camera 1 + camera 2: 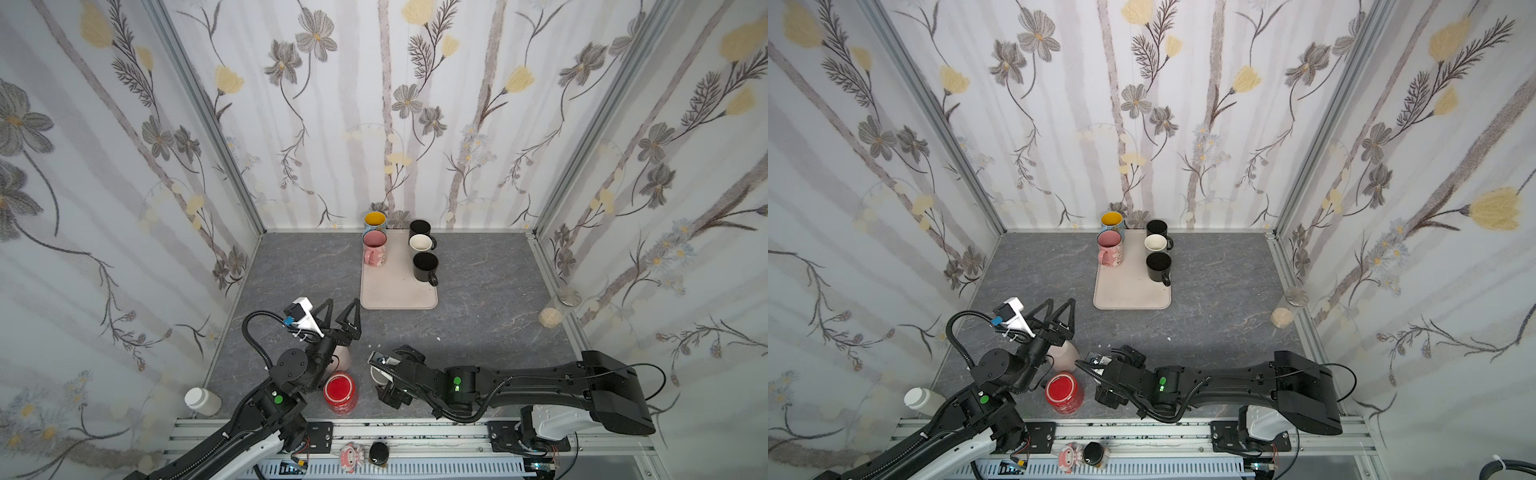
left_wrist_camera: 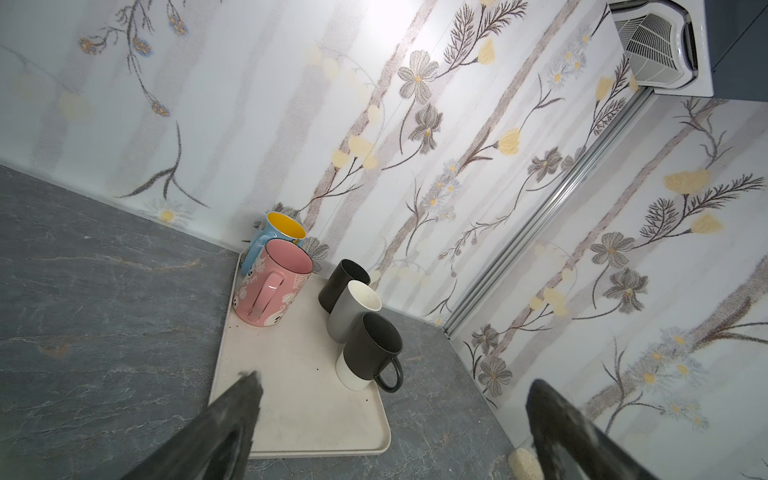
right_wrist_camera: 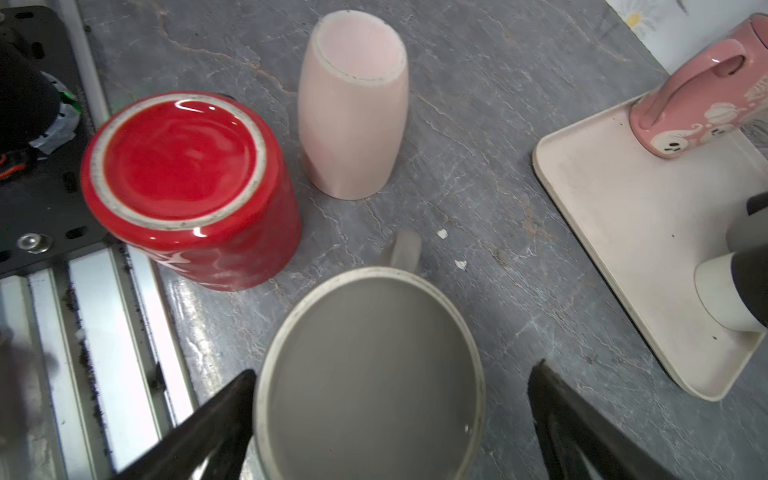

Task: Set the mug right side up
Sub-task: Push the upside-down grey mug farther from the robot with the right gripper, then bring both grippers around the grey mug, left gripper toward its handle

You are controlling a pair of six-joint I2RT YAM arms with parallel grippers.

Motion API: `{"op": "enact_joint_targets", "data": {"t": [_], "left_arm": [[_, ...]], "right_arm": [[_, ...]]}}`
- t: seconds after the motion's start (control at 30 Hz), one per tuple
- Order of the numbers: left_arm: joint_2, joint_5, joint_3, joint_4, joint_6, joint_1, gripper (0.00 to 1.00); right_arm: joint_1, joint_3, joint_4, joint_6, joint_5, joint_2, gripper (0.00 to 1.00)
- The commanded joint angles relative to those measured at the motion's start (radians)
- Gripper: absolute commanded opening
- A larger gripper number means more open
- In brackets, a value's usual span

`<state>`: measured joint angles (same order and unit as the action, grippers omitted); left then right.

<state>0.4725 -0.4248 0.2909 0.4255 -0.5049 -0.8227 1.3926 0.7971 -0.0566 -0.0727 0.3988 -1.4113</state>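
Note:
Three mugs stand upside down near the table's front edge. A grey mug [image 3: 370,374] sits base up between the fingers of my right gripper [image 3: 395,370], which is open; one finger is close to its wall and the other stands apart. In a top view only a sliver of that grey mug [image 1: 376,376] shows under the right wrist. A red mug [image 1: 340,390] [image 3: 187,183] and a pale pink mug [image 1: 343,357] [image 3: 353,108] stand to its left. My left gripper [image 1: 343,301] [image 2: 395,378] is raised above the pale pink mug, open and empty.
A cream tray [image 1: 395,291] [image 2: 307,399] at the back holds several upright mugs. A white bottle [image 1: 201,401] stands at the front left. A pale round sponge [image 1: 549,318] lies by the right wall. The metal rail [image 1: 415,432] runs along the front.

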Motion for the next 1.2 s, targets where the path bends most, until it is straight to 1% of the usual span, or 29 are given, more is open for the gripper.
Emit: {"op": "enact_joint_targets", "data": {"t": [0.0, 0.1, 0.23, 0.3, 0.53, 0.6, 0.7, 0.77, 0.83, 0.93, 1.03, 1.17], "left_arm": [[0.010, 0.008, -0.002, -0.002, -0.002, 0.001, 1.00], [0.026, 0.017, 0.000, -0.006, -0.004, 0.001, 1.00], [0.047, 0.036, 0.014, -0.024, -0.005, 0.000, 1.00], [0.056, 0.044, 0.025, -0.044, -0.004, 0.001, 1.00], [0.115, 0.096, 0.066, -0.139, -0.005, 0.000, 1.00], [0.171, 0.101, 0.107, -0.207, 0.003, 0.001, 1.00], [0.297, 0.116, 0.197, -0.329, 0.018, 0.001, 0.99], [0.404, 0.128, 0.250, -0.395, 0.014, 0.002, 0.96], [0.505, 0.161, 0.293, -0.439, 0.008, 0.003, 0.90], [0.605, 0.227, 0.320, -0.449, -0.011, 0.002, 0.82], [0.642, 0.288, 0.314, -0.422, -0.028, 0.002, 0.82], [0.648, 0.381, 0.302, -0.371, -0.032, 0.002, 0.83]], "right_arm": [[-0.033, -0.036, 0.002, -0.051, 0.073, 0.048, 1.00], [-0.096, -0.106, 0.032, -0.101, 0.050, 0.103, 1.00], [-0.201, -0.136, 0.034, -0.184, 0.014, 0.138, 1.00], [-0.235, -0.145, 0.035, -0.211, -0.008, 0.154, 0.99], [-0.320, -0.183, 0.025, -0.272, -0.016, 0.190, 1.00], [-0.340, -0.190, 0.020, -0.297, -0.013, 0.198, 1.00], [-0.365, -0.203, 0.017, -0.329, -0.014, 0.218, 1.00], [-0.379, -0.219, 0.032, -0.340, -0.029, 0.243, 1.00], [-0.398, -0.233, 0.047, -0.356, -0.044, 0.277, 1.00], [-0.417, -0.244, 0.055, -0.365, -0.055, 0.320, 1.00], [-0.430, -0.254, 0.057, -0.364, -0.057, 0.354, 1.00], [-0.441, -0.269, 0.057, -0.365, -0.055, 0.383, 1.00]]}}
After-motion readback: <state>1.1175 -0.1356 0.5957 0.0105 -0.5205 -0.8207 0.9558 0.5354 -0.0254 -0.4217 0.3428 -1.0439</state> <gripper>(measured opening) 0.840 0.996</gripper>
